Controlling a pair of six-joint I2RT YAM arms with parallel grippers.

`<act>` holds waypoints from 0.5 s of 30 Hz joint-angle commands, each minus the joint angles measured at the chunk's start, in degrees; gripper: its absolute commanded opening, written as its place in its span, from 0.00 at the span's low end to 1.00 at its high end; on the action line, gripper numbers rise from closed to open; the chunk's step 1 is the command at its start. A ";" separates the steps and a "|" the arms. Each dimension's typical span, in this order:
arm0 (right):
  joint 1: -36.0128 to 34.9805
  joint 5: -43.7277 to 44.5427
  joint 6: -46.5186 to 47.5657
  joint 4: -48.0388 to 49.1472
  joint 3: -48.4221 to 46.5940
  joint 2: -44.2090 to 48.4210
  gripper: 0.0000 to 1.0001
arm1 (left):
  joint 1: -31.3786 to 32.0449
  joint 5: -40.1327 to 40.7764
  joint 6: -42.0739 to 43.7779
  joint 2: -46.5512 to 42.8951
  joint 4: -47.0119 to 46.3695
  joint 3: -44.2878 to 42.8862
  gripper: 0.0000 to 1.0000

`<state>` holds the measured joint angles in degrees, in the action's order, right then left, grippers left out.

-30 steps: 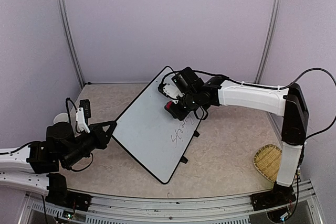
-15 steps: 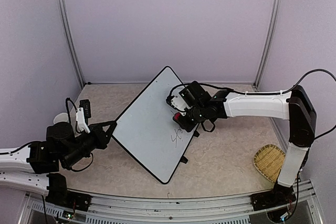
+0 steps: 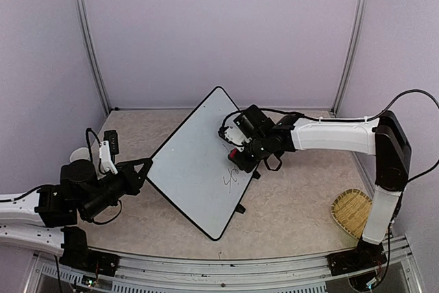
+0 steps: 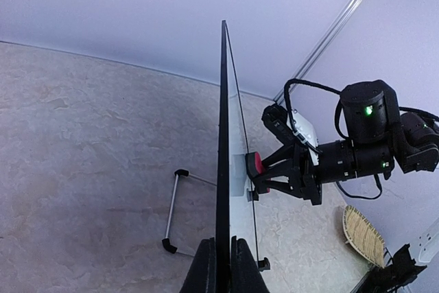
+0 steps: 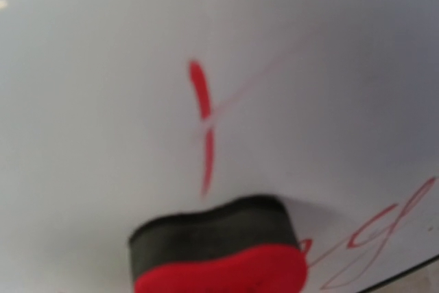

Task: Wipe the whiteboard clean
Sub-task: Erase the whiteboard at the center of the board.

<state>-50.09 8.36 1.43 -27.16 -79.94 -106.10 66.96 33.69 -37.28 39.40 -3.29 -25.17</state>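
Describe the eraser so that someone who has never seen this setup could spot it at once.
Find the big whiteboard propped up mid-table, then the right gripper reaching in against its written face. The eraser is the small block clamped in that gripper. Its black pad faces the board and its back is bright red, unlike the all-black gripper around it.

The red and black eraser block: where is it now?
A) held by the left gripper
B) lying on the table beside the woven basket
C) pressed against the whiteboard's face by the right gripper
C: in the left wrist view the right gripper holds the red and black eraser block against the white black-framed whiteboard.
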 commanded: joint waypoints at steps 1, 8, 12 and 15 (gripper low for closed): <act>0.24 -2.03 0.66 -0.69 -7.85 -3.89 0.21 | 1.65 -10.03 4.32 0.59 3.47 1.59 0.00; 0.22 -2.17 1.35 -3.68 -16.73 -6.98 0.21 | 1.68 -9.91 4.05 0.22 3.56 2.05 0.00; 0.20 -1.43 1.38 -4.12 -17.79 -7.45 0.21 | 1.64 -9.81 4.14 0.26 3.52 2.06 0.00; 0.19 -1.18 1.38 -3.84 -15.99 -7.44 0.21 | 1.63 -9.79 4.19 0.16 3.63 1.97 0.00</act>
<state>-49.82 7.70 2.35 -32.25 -96.62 -111.61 66.96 33.67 -37.28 39.09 -3.46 -24.80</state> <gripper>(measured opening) 0.207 0.057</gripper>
